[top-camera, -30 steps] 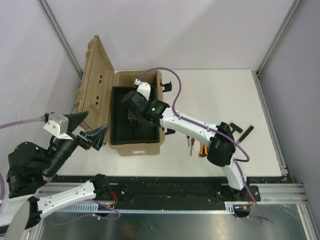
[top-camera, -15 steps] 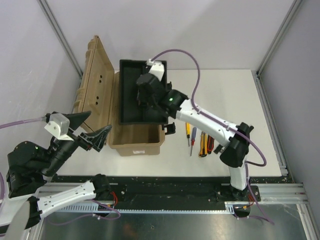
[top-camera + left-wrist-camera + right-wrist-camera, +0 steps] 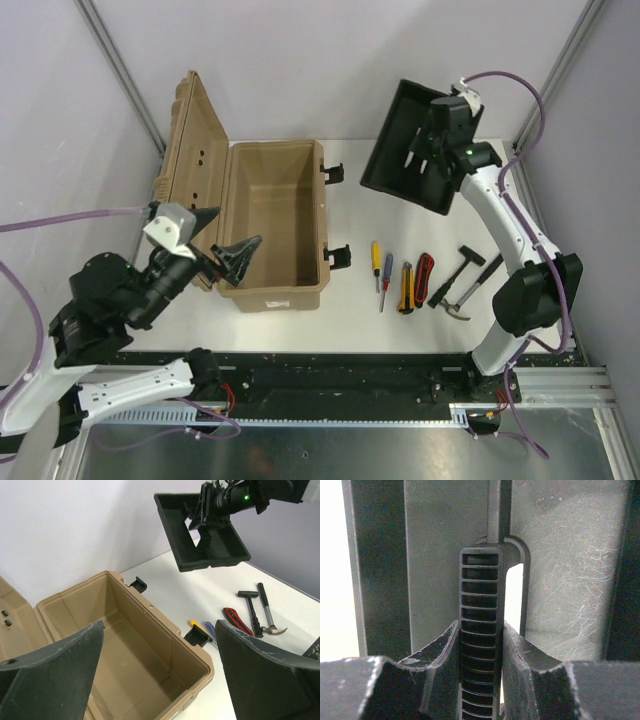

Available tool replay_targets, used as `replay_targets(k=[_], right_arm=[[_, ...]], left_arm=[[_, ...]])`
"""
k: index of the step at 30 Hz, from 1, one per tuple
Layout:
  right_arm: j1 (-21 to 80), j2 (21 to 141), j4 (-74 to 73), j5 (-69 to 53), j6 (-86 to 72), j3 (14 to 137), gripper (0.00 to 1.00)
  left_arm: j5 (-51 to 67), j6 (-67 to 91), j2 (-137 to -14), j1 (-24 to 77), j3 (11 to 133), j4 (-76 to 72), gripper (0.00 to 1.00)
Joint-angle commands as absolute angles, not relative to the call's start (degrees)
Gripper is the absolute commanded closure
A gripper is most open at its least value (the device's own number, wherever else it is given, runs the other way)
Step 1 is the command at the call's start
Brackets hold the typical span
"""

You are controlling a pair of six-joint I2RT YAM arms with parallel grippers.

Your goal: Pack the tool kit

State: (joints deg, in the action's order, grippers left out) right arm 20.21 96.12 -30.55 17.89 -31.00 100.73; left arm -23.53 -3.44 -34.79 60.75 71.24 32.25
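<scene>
The tan tool kit case [image 3: 275, 220] stands open and empty at the left, its lid [image 3: 195, 150] swung back. My right gripper [image 3: 432, 150] holds the kit's black inner tray [image 3: 395, 140] tilted in the air over the back right of the table. In the right wrist view the gripper [image 3: 480, 645] is shut on the tray's ribbed centre handle [image 3: 479, 595]. My left gripper [image 3: 228, 258] hangs open above the case's near left corner [image 3: 200, 675], holding nothing. Screwdrivers [image 3: 378, 265], a yellow knife [image 3: 407, 290], red-black pliers [image 3: 425, 272] and two hammers [image 3: 465, 280] lie right of the case.
Black latches [image 3: 340, 256] stick out from the case's right wall toward the tools. Grey walls and a metal frame post [image 3: 555, 70] close in the back and right side. The tray [image 3: 220, 550] hangs high up behind the hammers [image 3: 255, 607].
My right arm has lifted the black tray out of the case and swung it right and back. My left arm has shifted right, toward the case's near corner.
</scene>
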Motion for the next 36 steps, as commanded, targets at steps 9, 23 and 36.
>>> replay_targets(k=[9,23,36], right_arm=[[11.1,114.1,-25.7,-4.3,-19.5,100.2,0.99],[10.6,128.0,-18.5,-1.3,-17.8,103.3,0.94],[11.0,115.5,-16.4,4.0,-20.1,97.4,0.15]], left_arm=[[-20.4,-5.7,-41.0,61.0,73.5,22.7,0.04],[-23.5,-9.0,-40.4,61.0,71.5,19.2,0.02],[-24.9,-13.3,-40.0,61.0,71.2,17.9,0.01]])
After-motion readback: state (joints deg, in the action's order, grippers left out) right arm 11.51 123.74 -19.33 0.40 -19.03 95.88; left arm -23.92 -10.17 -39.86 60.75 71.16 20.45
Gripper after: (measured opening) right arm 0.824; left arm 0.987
